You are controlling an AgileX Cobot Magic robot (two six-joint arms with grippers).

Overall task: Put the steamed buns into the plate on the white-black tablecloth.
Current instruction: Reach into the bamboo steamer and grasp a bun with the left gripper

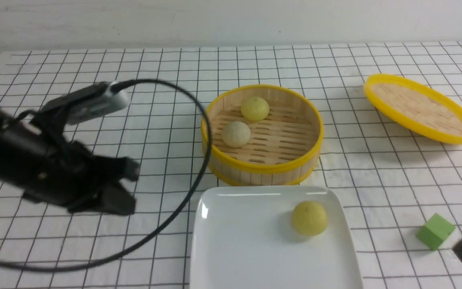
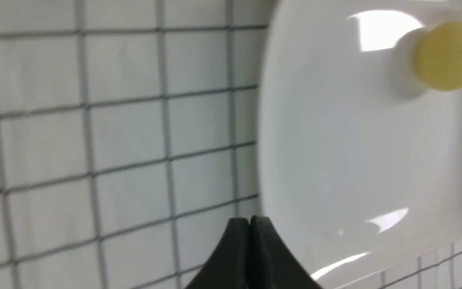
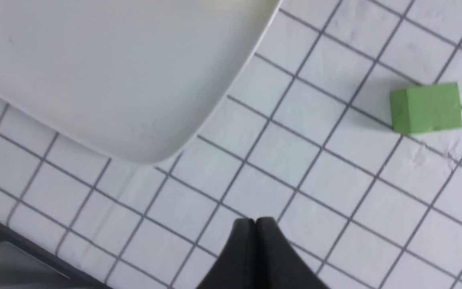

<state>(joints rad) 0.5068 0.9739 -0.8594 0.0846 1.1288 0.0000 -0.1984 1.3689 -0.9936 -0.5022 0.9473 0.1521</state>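
One yellow steamed bun (image 1: 309,218) sits on the white plate (image 1: 231,224); a second yellow bun (image 1: 254,108) and a beige-white bun (image 1: 236,133) lie in the bamboo steamer (image 1: 263,164). The left tool (image 2: 249,220) and right tool (image 3: 255,221) are pressed together, apparently empty.

Plate (image 1: 223,241): 1 bun (image 1: 309,218); steamer (image 1: 263,168): 2 buns (image 1: 236,134) (image 1: 254,108)

Three steamed buns (image 1: 309,218) (image 1: 254,108) (image 1: 236,133), one white plate (image 1: 247,245), one bamboo steamer (image 1: 263,169), one lid (image 1: 417,107), one green cube (image 1: 435,231)
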